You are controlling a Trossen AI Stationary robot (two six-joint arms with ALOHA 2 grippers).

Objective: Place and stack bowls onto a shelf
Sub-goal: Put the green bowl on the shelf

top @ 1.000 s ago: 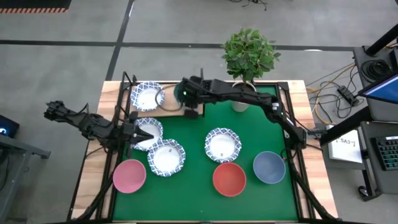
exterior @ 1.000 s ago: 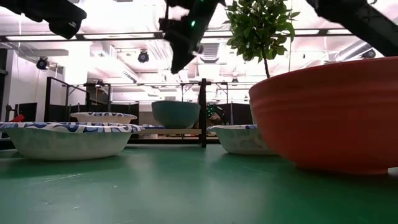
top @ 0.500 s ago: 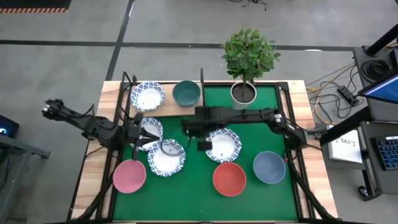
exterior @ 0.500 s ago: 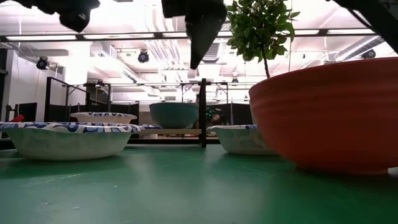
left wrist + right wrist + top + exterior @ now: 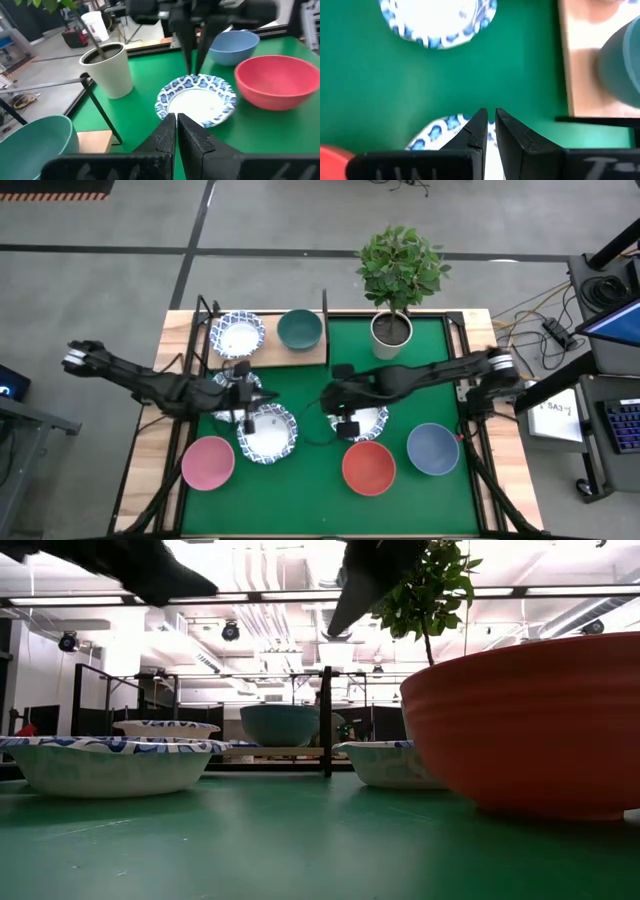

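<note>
Over the middle of the green mat [image 5: 310,480], the right end effector [image 5: 345,424] now hangs above a blue-rimmed white bowl [image 5: 360,415], fingers nearly together and empty, having left the green bowl [image 5: 299,329] on the shelf [image 5: 290,358] beside another patterned bowl [image 5: 238,335]. Left end effector [image 5: 243,416] hovers nearly shut, empty, over more patterned bowls, so six bowls likely remain on the worktop

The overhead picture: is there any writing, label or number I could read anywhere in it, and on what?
White sheet beside the table's right edge: dark marks, too small to read.
Bowls, shelf, plant pot, both arms: no writing visible.
Nothing legible in the other views.
</note>
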